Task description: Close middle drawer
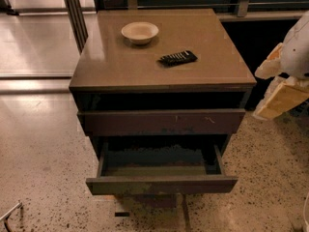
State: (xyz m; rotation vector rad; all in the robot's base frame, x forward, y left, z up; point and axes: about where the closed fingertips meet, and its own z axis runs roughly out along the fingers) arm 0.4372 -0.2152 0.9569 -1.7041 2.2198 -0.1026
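Crosswise, the middle drawer [161, 184] juts forward, gripper [270, 93] at right

The gripper [276, 83], at the right margin and level with the cabinet top [120, 57], is cut off by the right edge; only pale tan and white parts are seen. Below and left of the gripper, the rear of the middle drawer [161, 184] is hidden beneath the scratched front [161, 123] above it. Farther below the gripper, a lower front [145, 200] is largely covered by the drawer's own front. The slot [159, 100] directly left of the gripper is too dark for any contents to be told. The keys of the remote [178, 58], up and left of the gripper, are too small to be read. A thin metal piece [9, 214], far down and left of the gripper, is cut off at the bottom-left corner.
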